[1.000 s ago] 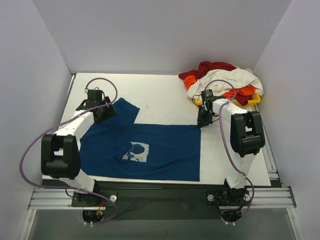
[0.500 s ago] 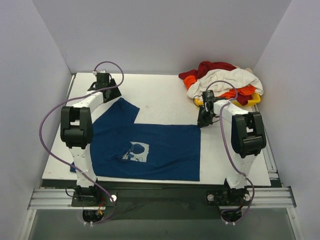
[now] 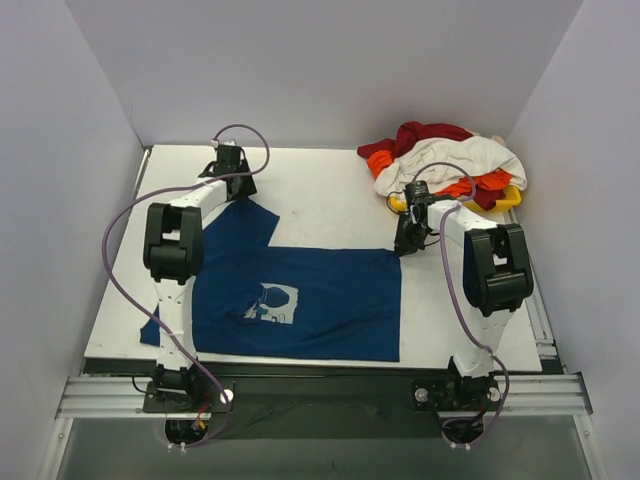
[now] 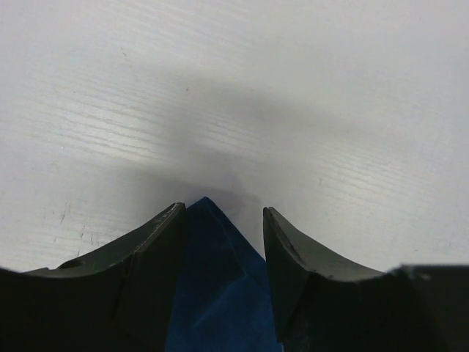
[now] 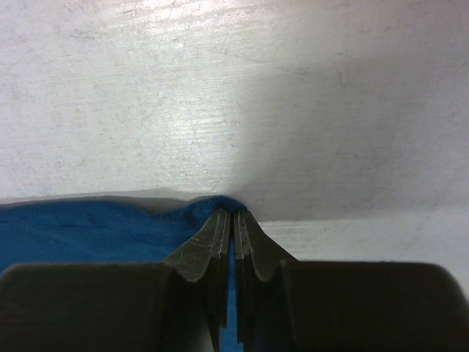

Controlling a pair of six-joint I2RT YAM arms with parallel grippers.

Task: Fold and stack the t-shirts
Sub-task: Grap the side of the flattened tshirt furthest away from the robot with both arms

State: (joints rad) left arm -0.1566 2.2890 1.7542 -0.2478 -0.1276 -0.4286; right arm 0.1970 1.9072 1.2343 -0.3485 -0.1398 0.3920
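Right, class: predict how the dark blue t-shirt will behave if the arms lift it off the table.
Probably floppy: the dark blue t-shirt lies flat on the table and puckers where the right gripper pinches its corner. It would likely sag between two holds. It seems light: thin cloth fits between the shut jaws.

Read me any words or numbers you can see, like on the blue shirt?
No words or numbers can be read anywhere.
The blue t-shirt has only a pale print, a picture with no clear letters.
The pile of shirts shows no writing.
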